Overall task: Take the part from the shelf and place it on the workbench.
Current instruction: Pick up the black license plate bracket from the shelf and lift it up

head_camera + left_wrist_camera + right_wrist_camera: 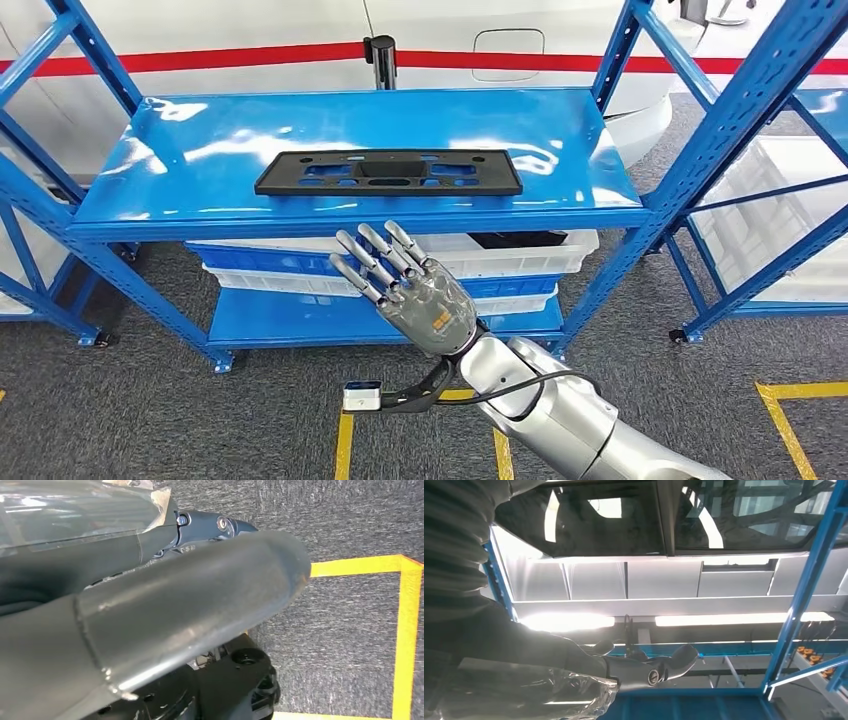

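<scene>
A flat black rectangular part (388, 171) with several cut-outs lies on the top board of the blue shelf (200, 150). My right hand (405, 280) is raised in front of the shelf's front edge, just below and in front of the part, fingers stretched out and apart, holding nothing. In the right wrist view the right hand's fingers (659, 667) reach out over a blue board, empty. The left wrist view has my left hand's thick grey thumb (190, 605) close up over the floor; its fingers are hidden, so its state is unclear.
White and blue crates (500, 262) are stacked on the shelf's lower board. Blue shelf uprights (700, 160) stand at both sides, with another rack (790, 200) at the right. Grey carpet with yellow floor tape (790, 420) lies below. A white vehicle stands behind a red barrier belt.
</scene>
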